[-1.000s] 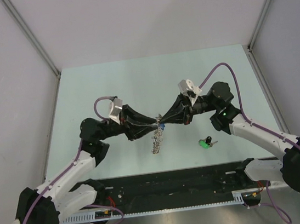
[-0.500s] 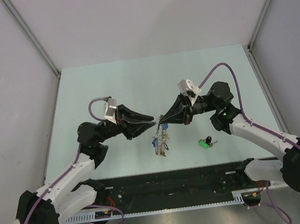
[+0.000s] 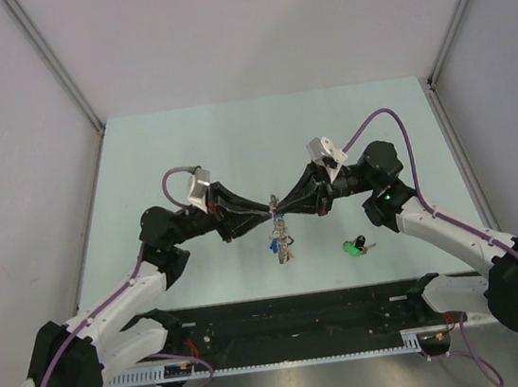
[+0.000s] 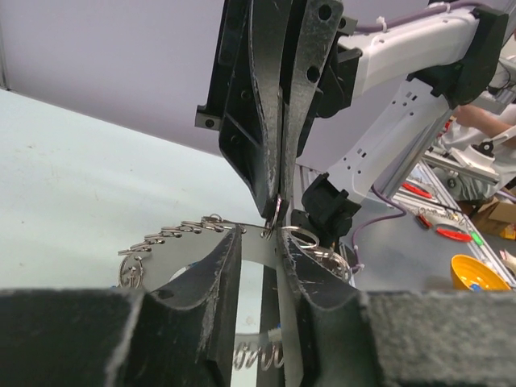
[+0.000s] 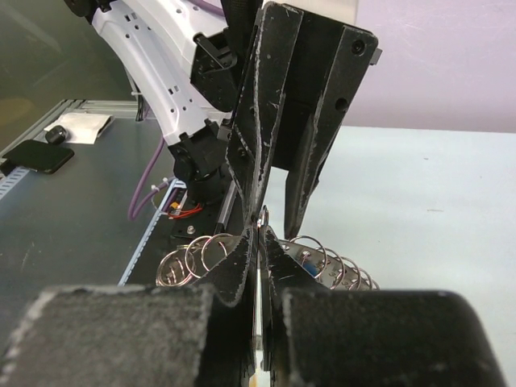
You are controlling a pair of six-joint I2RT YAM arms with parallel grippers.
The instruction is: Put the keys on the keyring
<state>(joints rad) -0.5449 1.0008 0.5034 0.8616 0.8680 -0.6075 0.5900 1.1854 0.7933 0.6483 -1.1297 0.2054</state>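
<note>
Grey-silver metal keyring (image 4: 165, 236), edged with wire loops: held in the air over the middle of the counter (image 3: 186, 146), between the two claws, which meet tip to tip.

Keys, on the ring (image 3: 283, 246): a small bunch hanging below the meeting point, two blue pieces showing.

Keys, loose: green (image 3: 351, 249), with a black one (image 3: 360, 240) touching it, lying on the counter well apart from the ring, nearer the right arm.

Right claw (image 3: 281, 211): fingers together, pinching one small loop at the ring's rim.

Left claw (image 3: 267, 211): fingers a little apart, flanking the rim opposite, not seen to bite.

Handling note: the ring seems to hang by that single pinch. The left should close squarely on the rim, without twisting, before the right lets go for the loose keys. A skewed bite could tip the ring and spill the bunch.
</note>
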